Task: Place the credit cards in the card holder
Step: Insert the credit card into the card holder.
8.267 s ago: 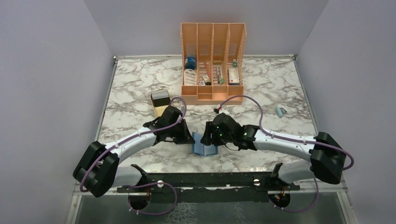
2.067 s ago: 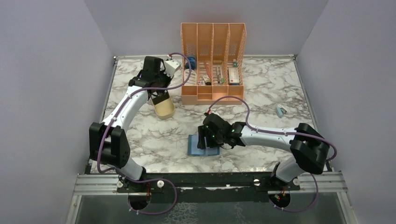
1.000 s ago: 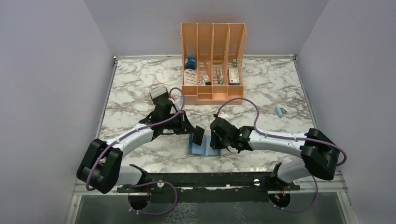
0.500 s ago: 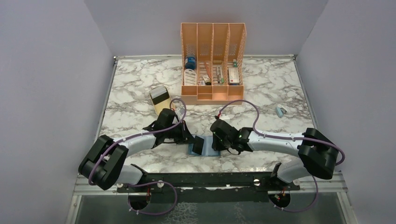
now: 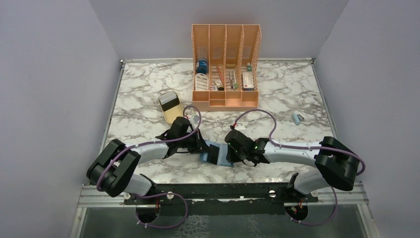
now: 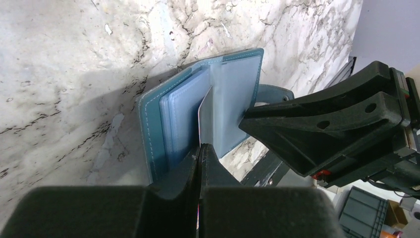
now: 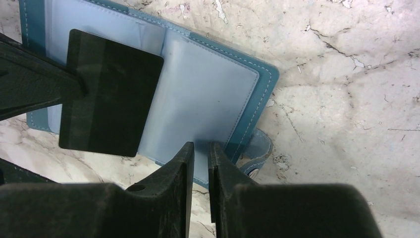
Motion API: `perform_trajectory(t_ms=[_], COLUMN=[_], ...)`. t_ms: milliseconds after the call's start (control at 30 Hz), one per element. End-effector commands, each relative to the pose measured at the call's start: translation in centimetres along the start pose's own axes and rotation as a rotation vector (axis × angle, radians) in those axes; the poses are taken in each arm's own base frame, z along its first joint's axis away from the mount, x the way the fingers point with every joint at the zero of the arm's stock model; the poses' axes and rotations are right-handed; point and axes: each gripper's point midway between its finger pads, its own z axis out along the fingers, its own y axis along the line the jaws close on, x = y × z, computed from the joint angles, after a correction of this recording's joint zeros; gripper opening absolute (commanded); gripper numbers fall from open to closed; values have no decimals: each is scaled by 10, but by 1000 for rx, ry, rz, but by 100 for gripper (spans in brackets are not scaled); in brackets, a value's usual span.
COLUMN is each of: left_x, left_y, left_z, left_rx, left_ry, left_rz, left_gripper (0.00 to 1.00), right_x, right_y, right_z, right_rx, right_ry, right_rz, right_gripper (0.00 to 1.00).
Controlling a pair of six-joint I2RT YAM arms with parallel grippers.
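The left gripper (image 6: 199, 147) has its fingers pressed together on one edge of a dark credit card (image 6: 205, 116). The card juts straight out from the fingertips, slanting, with its broad dark face turned up. Its free edge points down at the fold of the card holder (image 6: 236, 101), and its long axis looks to run along that fold.

The right gripper (image 7: 200, 147) has its fingers nearly together, with only a slit between them, at the outer edge of the holder's right-hand leaf. I cannot tell whether they actually pinch it.

The holder lies open and flat between the two grippers, pale blue leaves up, and its snap tab (image 7: 258, 147) sticks out beside the right fingers. It sits close to the table's (image 5: 143, 99) near edge, with bare marble behind it. The beige tray (image 5: 171, 106) and the orange organiser (image 5: 226, 44) stand well apart, farther back.
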Motion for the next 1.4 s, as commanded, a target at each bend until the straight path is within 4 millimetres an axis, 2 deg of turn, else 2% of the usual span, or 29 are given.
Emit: perform_trajectory(t_ms=[0,267,433,667,833,1133,1367], left_x=[1,-3,-15,-8,-7,-2,-7], left_y=[7,-2,-8,-6,-13,-1,-3], left_z=[8,3,-6,2,7,9,3], left_rx=[-32,-33,-59,-31,23,-22,-63], left_ry=[-22,-33,-82,-43,-20,-9,-15], left_rz=[1,13,50,23,26,20,18], left_gripper=[0,0,0,0,0,0,0], right_x=[6,6,5,7,6,3,-12], right_y=[-5,-8,-8,-8,-8,-10,1], right_z=[4,2,2,2,1,0,-11], right_rx=[13,21,18,17,16,34,22], right_ry=[3,-3,-3,1,-1,-7,-28], right_rz=[13,14,11,8,6,-5,-9], right_gripper=[17,16,16,16,16,16,18])
